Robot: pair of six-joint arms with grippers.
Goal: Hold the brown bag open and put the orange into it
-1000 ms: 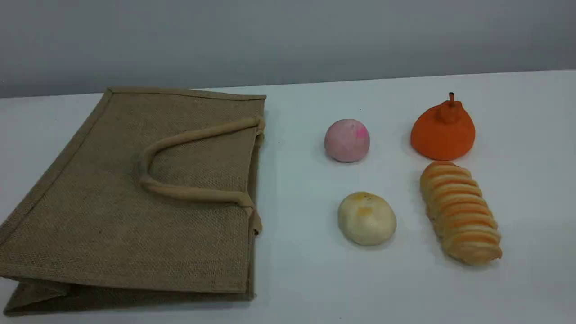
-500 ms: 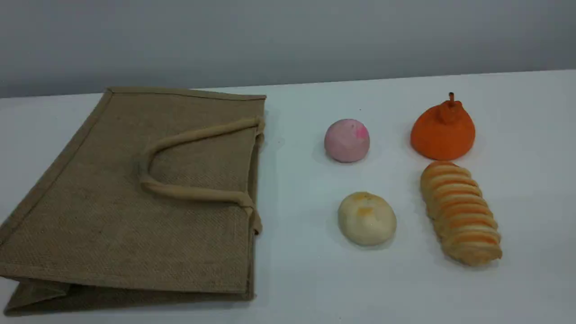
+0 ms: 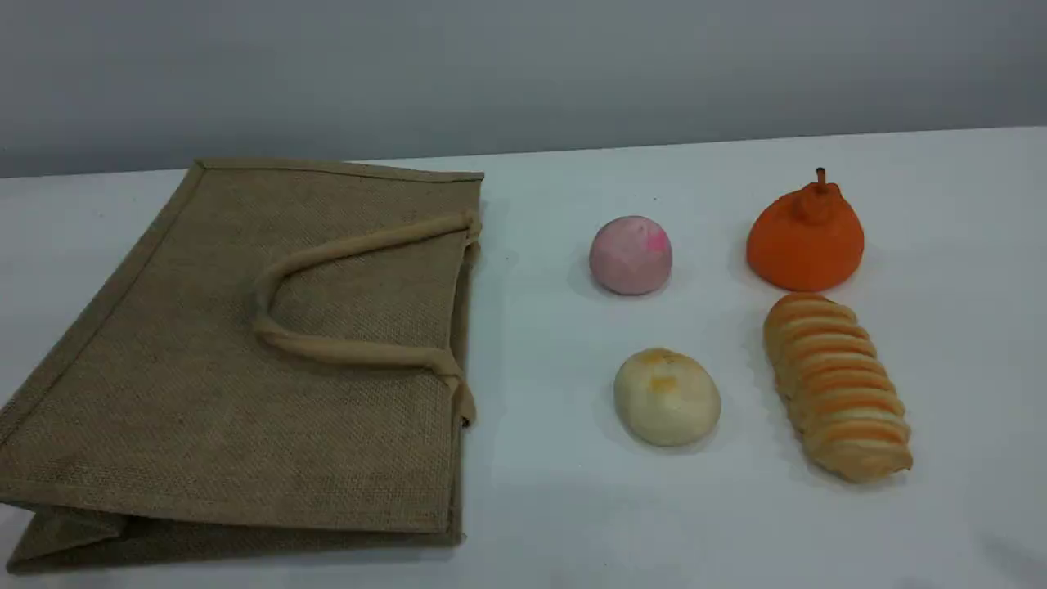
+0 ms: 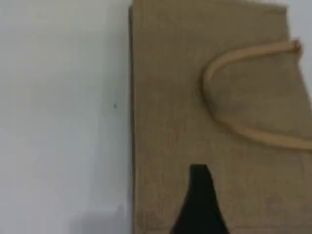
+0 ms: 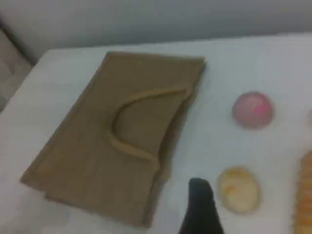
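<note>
Nothing shifted since second ago. Brown bag [image 3: 204, 393] flat on surface [image 3: 556, 507], left side, handle [image 3: 343, 352] on top. Cream bun [image 3: 667, 397], striped bread loaf [image 3: 836, 384] nearer; pink ball [image 3: 631, 254] behind. Orange [image 3: 806, 237] far right, just behind loaf. Left jaws apart above bag; right jaws apart, holding nothing.

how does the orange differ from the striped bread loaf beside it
The orange is plain bright colour; the bread loaf is striped orange and cream. The orange is squat with a knobby neck and stem; the bread loaf is long and ridged. The orange sits farther back, the bread loaf nearer. Both rest on the table.
</note>
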